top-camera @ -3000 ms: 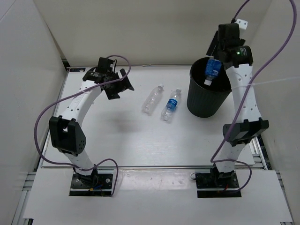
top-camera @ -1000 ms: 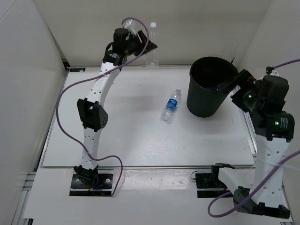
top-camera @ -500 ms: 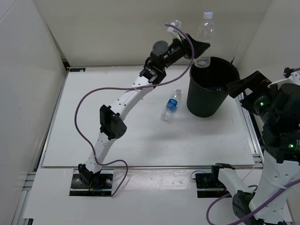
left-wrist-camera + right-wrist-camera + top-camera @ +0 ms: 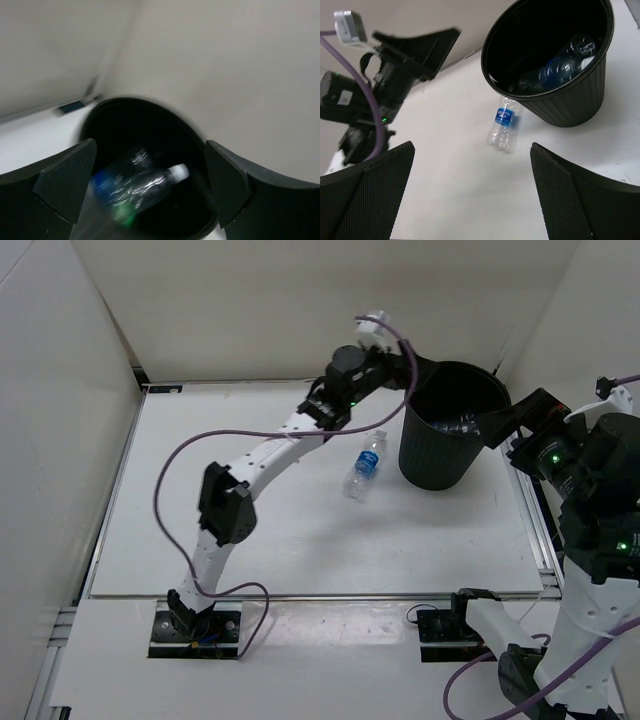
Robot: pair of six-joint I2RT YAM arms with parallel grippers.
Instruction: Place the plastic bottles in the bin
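Overhead view: left arm (image 4: 262, 452) runs from lower left up to upper centre. The left gripper (image 4: 415, 361) hangs at the upper-left part of the rim of the bin (image 4: 432, 462). The bin is upright, right of centre on the white table (image 4: 200, 490). The right gripper (image 4: 506, 424) is at the right of frame, just beside the bin's rim. One blue-labelled bottle (image 4: 366, 464) lies on its side on the table, near the bin's left side and not touching it. The bin's contents are dark and barely readable here

Left wrist view (blurred), not seen from above: it looks into the bin at a slant. Its fingers (image 4: 65, 180) are spread wide with nothing between them. Inside the bin lies a clear bottle (image 4: 150, 182) with a white cap. There is a blue patch at the clear bottle's left end and a green patch below it, both with smeared outlines

Right wrist view: the jaws are spread wide and empty. This view shows the bin's ribbed wall, upper right of frame. Inside the bin are a blue label (image 4: 555, 67) and clear plastic. The bottle on the table is at centre and the left gripper is upper left

Count:
- bins: 1
- bottles on table: 1
- bottles in bin: at least 2, exact number cannot be told
- grippers: 2, both wide and holding nothing
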